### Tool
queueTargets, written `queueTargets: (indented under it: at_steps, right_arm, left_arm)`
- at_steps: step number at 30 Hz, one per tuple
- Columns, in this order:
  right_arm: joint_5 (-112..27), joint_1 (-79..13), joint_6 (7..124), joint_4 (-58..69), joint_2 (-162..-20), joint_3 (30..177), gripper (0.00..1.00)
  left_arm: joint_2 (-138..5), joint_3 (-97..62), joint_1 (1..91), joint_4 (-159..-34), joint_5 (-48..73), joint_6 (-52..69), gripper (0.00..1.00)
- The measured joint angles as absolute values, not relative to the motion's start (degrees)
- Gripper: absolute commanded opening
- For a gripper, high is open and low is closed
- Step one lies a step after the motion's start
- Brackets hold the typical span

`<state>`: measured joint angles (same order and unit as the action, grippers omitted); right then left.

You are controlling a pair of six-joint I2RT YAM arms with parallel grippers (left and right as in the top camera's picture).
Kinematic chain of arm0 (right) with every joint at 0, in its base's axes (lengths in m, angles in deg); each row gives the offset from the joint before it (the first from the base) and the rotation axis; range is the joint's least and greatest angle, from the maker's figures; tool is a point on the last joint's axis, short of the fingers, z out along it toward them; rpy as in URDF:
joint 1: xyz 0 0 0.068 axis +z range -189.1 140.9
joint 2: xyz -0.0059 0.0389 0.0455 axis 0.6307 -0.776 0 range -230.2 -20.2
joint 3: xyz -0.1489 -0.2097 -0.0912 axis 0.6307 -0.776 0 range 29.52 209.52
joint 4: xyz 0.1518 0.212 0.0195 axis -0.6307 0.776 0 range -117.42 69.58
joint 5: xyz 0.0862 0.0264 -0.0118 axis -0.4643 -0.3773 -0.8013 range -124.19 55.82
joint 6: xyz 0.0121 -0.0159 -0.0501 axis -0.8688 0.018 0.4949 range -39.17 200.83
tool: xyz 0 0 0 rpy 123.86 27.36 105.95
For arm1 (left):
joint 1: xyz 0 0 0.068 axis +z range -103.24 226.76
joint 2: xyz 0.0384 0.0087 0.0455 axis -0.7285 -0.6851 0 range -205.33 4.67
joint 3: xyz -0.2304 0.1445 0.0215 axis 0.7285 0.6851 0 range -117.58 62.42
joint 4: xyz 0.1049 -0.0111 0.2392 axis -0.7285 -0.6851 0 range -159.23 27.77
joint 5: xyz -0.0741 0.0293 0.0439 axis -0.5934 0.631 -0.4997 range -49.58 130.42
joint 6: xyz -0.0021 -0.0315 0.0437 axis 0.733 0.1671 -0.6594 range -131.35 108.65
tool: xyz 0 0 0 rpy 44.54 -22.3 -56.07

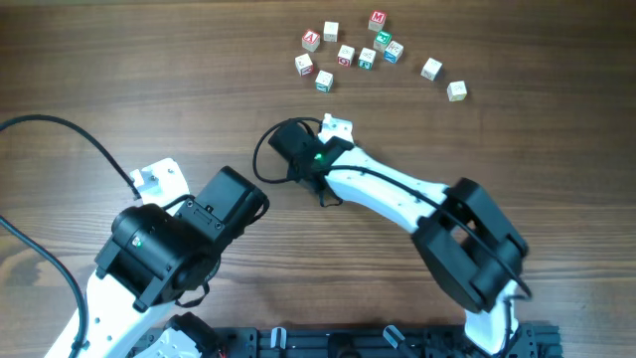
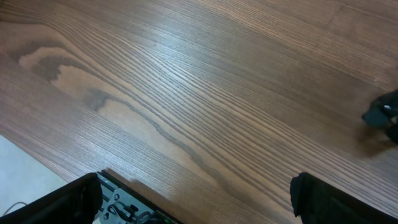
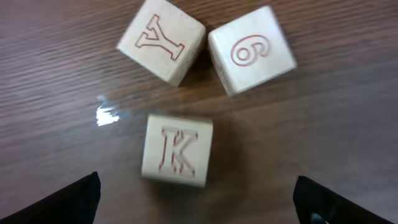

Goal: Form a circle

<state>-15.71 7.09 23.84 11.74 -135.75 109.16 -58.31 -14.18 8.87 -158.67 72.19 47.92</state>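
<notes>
The circle stands as a tight group of three pale wooden cubes in the right wrist view. Cube Y and cube 6 sit side by side at the far end. Cube K rests on the table just before them, a little apart. My right gripper is open, its dark fingertips wide on either side of cube K and clear of it. From overhead, the right wrist hides the whole group. My left gripper is open over bare wood.
Several loose letter cubes lie scattered at the far side of the table, two more off to the right. The left arm sits near the front left. The left wrist view shows the table edge and a metal base bracket.
</notes>
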Motion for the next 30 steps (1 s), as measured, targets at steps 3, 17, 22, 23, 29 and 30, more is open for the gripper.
queueTargets:
  at_steps: [3,17,22,23,29,30]
  right_arm:
    - [-17.76,7.09,23.86,13.31,-131.77,109.16,0.99]
    - [-21.15,7.09,16.30,9.72,-132.75,108.50,0.92]
    - [-17.98,7.09,15.90,8.28,-134.02,108.29,0.85]
    - [-17.15,7.09,15.99,7.01,-134.02,108.29,0.82]
    - [-15.90,7.09,17.26,5.42,-134.02,108.29,0.75]
    - [-15.75,7.09,17.26,5.31,-134.02,108.29,0.75]
  left_arm:
    - [-58.31,-14.18,8.87,-158.67,72.19,47.92,1.00]
    - [-58.31,-14.18,8.87,-158.65,72.19,47.92,1.00]
    - [-58.31,-14.18,8.87,-158.67,72.19,47.92,1.00]
    - [-58.31,-14.18,8.87,-158.65,72.19,47.92,1.00]
    - [-58.31,-14.18,8.87,-158.67,72.19,47.92,1.00]
    - [-58.31,-14.18,8.87,-158.65,72.19,47.92,1.00]
